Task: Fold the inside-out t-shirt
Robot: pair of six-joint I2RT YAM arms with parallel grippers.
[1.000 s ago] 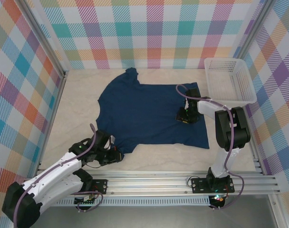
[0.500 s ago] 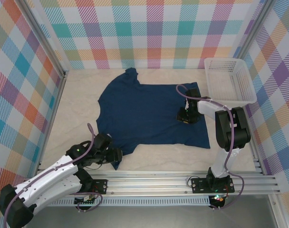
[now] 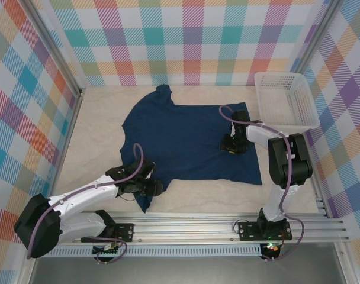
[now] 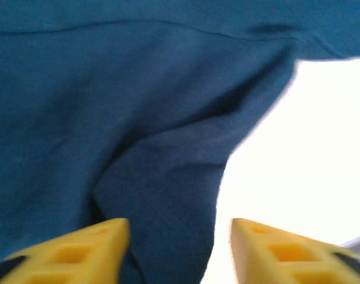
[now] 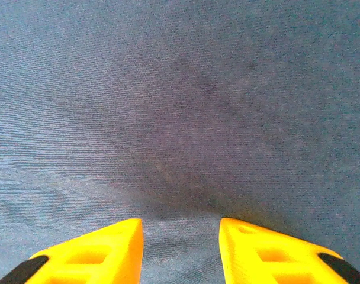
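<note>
Sleeve fold: my left gripper (image 3: 157, 189), jaws apart, straddles the navy t-shirt (image 3: 180, 142) at seven o'clock. Next: clench. My right gripper (image 3: 231, 147), unclenched, pins cloth.

- The left arm (image 3: 79, 204) lies low along the near edge of the bench (image 3: 97, 118), stretched from its base at the near left corner toward the middle.
- The left claw (image 3: 151, 188) points right, close to the near edge; seen from the wrist, this claw (image 4: 180, 251) has its yellow fingers (image 4: 79, 248) well apart.
- The right arm (image 3: 286, 163) rises from its base at the near right, folds at the elbow and reaches left.
- The right claw (image 3: 232, 145) points down, inward of the right edge, jaws parted (image 5: 180, 254).
</note>
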